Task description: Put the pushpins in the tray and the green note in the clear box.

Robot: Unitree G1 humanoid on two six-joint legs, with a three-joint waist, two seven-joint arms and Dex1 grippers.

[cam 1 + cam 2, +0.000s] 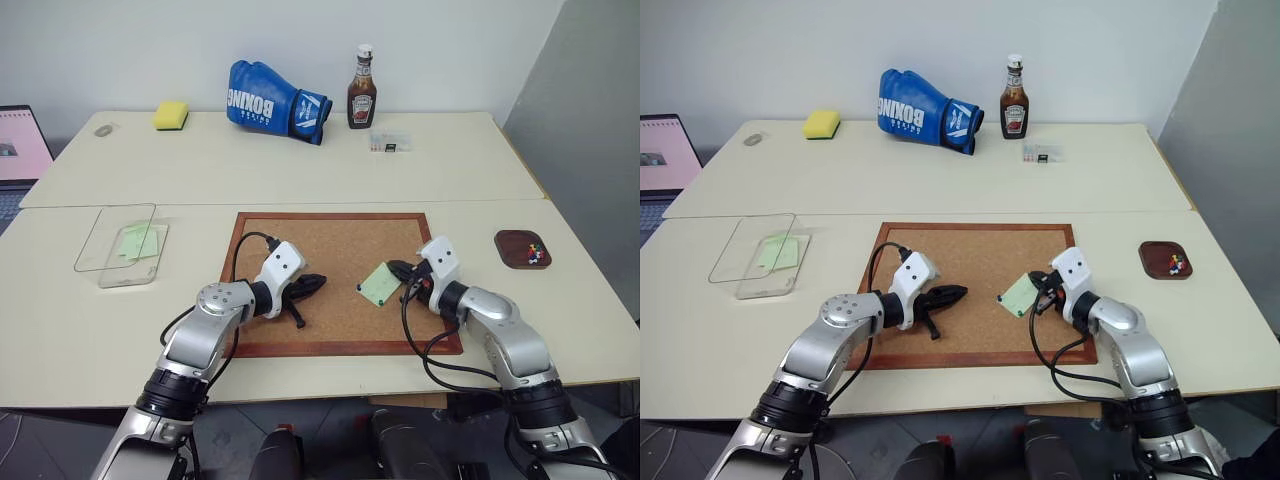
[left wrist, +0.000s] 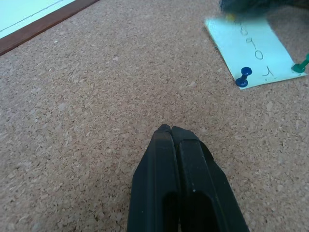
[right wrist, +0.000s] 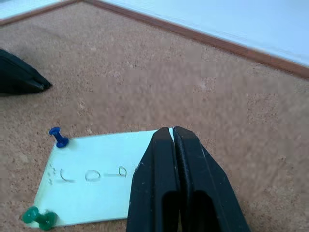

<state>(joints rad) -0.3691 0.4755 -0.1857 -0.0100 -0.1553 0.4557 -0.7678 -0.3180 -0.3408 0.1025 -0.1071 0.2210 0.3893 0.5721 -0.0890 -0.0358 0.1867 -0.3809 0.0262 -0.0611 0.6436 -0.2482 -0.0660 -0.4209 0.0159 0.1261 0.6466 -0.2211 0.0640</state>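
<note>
Left eye view: pushpins [image 1: 535, 250] in tray [image 1: 510, 240], both jaws pressed together.

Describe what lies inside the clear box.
In the clear box lies one pale green note, flat on its floor. Nothing else shows inside; whether another sheet lies under that note cannot be seen.
</note>
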